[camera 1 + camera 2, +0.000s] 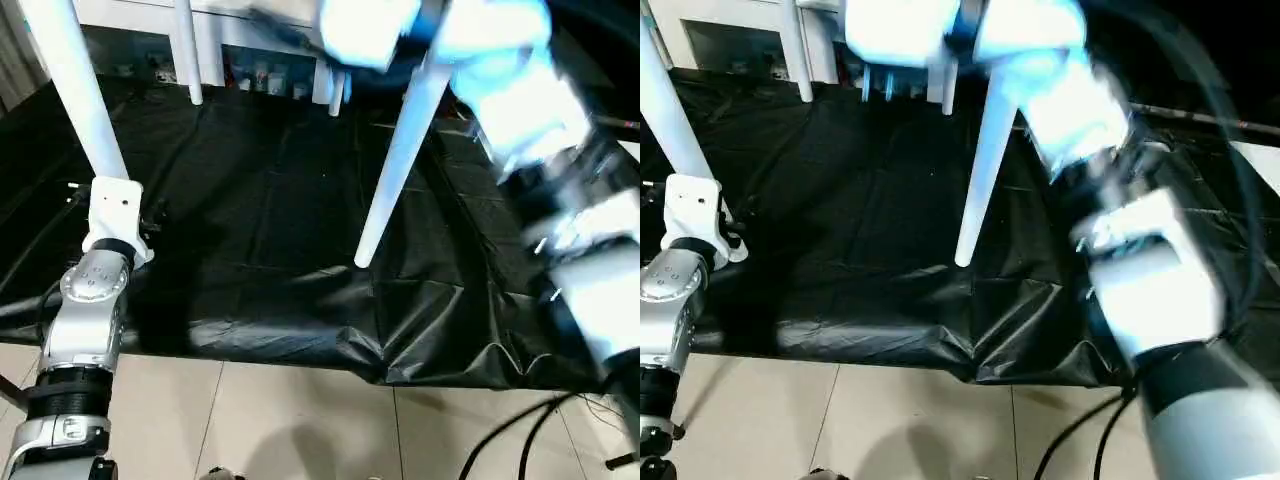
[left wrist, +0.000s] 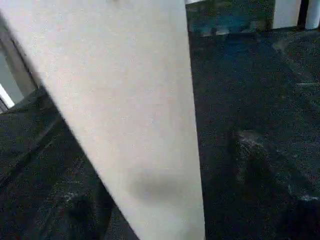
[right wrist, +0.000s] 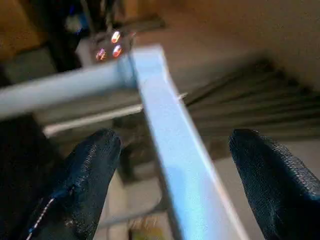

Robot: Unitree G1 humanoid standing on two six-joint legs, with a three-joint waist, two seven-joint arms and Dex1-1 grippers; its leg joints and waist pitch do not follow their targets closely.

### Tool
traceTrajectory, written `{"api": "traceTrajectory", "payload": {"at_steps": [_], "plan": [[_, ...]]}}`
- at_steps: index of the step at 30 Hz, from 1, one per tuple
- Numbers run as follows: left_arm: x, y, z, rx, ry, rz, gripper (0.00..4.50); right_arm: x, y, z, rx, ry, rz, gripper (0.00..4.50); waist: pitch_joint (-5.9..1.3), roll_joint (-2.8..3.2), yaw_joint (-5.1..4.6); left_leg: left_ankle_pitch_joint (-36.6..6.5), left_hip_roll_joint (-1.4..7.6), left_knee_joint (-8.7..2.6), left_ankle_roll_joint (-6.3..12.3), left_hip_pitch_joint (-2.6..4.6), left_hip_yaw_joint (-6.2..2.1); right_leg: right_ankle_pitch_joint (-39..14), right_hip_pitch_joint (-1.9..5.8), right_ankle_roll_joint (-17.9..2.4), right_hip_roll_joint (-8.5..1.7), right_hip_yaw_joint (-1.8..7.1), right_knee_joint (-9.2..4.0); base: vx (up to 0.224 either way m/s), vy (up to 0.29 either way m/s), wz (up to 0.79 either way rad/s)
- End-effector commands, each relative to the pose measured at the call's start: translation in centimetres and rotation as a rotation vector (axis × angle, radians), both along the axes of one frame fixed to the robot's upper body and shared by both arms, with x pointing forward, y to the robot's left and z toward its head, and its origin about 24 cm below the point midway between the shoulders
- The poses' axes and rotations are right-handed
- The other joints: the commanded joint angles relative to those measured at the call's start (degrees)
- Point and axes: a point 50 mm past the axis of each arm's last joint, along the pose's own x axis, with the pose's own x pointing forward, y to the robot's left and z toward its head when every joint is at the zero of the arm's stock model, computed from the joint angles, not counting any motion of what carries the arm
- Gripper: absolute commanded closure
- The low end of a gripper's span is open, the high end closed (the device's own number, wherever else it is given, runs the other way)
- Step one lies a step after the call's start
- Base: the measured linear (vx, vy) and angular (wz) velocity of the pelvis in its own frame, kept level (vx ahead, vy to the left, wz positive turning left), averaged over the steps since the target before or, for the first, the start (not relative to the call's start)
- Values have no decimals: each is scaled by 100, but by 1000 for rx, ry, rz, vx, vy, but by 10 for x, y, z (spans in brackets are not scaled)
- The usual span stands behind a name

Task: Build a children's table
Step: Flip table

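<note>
The children's table stands with its legs pointing down over a black sheet. One white leg [image 1: 80,90] runs down at the left, and my left wrist [image 1: 112,215] sits against its lower part. In the left wrist view that leg [image 2: 125,125] is very close. A second leg [image 1: 400,170] slants down mid-picture and ends just above the sheet. Two further legs [image 1: 186,50] stand at the back. My right arm [image 1: 560,170] is raised beside the blurred table corner [image 1: 370,30]. My right gripper [image 3: 175,140] is open, with a white table edge [image 3: 170,150] passing between its black fingers [image 3: 85,185] without touching them.
The black sheet [image 1: 260,200] covers the work table, wrinkled along its front edge. Pale floor tiles [image 1: 280,420] lie in front of it. A white cabinet [image 1: 250,40] stands at the back. Black cables [image 1: 520,440] trail at the lower right.
</note>
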Motion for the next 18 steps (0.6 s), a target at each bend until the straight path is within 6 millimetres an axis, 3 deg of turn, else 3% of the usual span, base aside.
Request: {"api": "traceTrajectory", "payload": {"at_steps": [1,4,5,6,7,9,10,13,14,15,16,17,18], "plan": [[-2,0,-1,5,-12,6,55,-9,-6,3,60,-33,45,69,-402,218,12,-1733,159,-403,-137,289,-56,52,173,-1283,-200,166,-362,0,0,0],[-10,10,3,73,-76,43,22,-21,-12,-23,139,87,126,69,-379,227,36,-1913,167,-443,-145,297,-71,-76,170,-1129,-194,172,-404,0,0,0],[-10,10,3,73,-76,43,13,-21,-12,-23,139,87,126,69,-402,222,59,-1960,178,-448,-170,319,-80,-120,172,-1079,-199,168,-399,0,0,0],[-12,12,5,62,-103,51,13,-23,-13,-30,156,128,136,69,-406,210,59,-1976,177,-450,-188,313,-82,-154,162,-1090,-199,163,-395,0,0,0],[-17,15,6,27,-140,53,13,-24,-18,-50,178,220,129,69,-404,214,81,-1921,168,-453,-200,306,-79,-173,180,-1102,-203,167,-403,0,0,0],[-20,16,6,19,-150,48,13,-25,-20,-59,188,258,123,69,-375,222,101,-2093,181,-483,-277,309,-83,-383,147,-1058,-204,169,-428,0,0,0],[-24,19,6,9,-176,47,13,-24,-23,-73,201,313,99,69,-385,300,121,-2243,171,-483,-356,326,-94,-539,128,-1041,-212,167,-425,0,0,0],[-35,21,3,4,-202,11,13,-26,-30,-99,273,456,62,69,-372,294,109,-2414,164,-509,-426,311,-105,-701,127,-967,-203,170,-475,0,0,0],[-46,22,-3,1,-198,-26,13,-29,-35,-121,310,575,27,69,-368,364,123,-2492,166,-522,-447,307,-114,-727,125,-959,-214,174,-488,0,0,0],[-50,23,-4,0,-196,-37,13,-30,-37,-128,317,610,17,69,-367,332,122,-2440,166,-522,-427,289,-115,-682,139,-961,-219,178,-487,0,0,0],[-62,24,-7,-9,-213,-63,13,-36,-40,-153,288,714,-12,69,-347,388,134,-2584,164,-545,-431,290,-122,-829,119,-945,-214,176,-500,0,0,0],[-63,24,-7,-17,-215,-66,13,-37,-41,-155,285,723,-15,69,-351,368,146,-2627,179,-551,-429,303,-122,-872,127,-923,-221,176,-521,0,0,0],[-75,22,-8,-82,-236,-96,13,-46,-43,-177,287,829,-44,69,-351,360,137,-2704,172,-555,-440,297,-119,-980,117,-938,-208,175,-516,0,0,0]]}}
